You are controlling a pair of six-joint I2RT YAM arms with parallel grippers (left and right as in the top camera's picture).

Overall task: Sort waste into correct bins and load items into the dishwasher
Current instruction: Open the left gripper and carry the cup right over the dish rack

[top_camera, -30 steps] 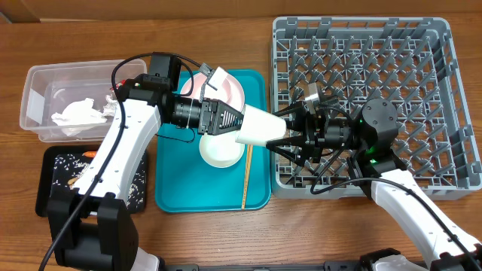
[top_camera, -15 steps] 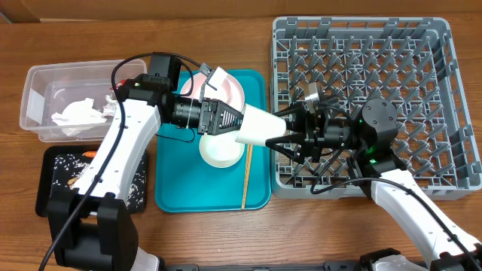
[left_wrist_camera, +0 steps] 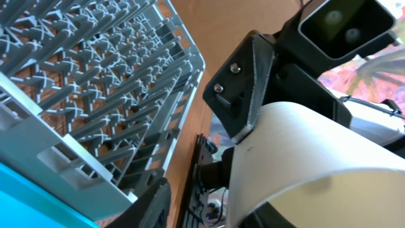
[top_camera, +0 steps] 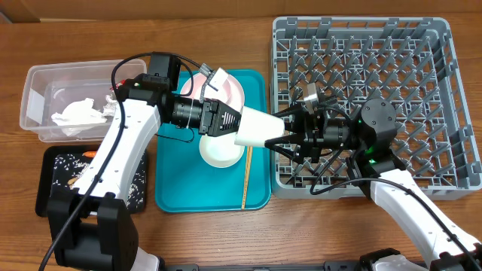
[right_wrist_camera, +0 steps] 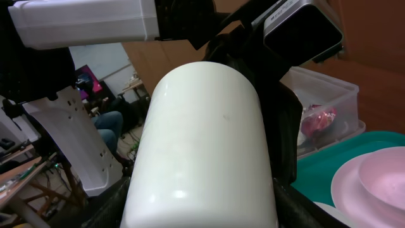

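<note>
A teal tray [top_camera: 181, 192] with rounded corners lies flat on the brown wooden table [top_camera: 301, 229]. It sits just off the overhead view's centre toward 9 o'clock, its long sides running from 12 to 6. Bare wood grain shows along the 6 o'clock edge. In the right wrist view, toward 9 o'clock, a blurred room shows a seated figure [right_wrist_camera: 112, 123].

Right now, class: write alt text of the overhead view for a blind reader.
A white cup lies sideways in mid-air between the left pincer and right pincer, above a teal tray; a grey dish rack stands beside it.
</note>
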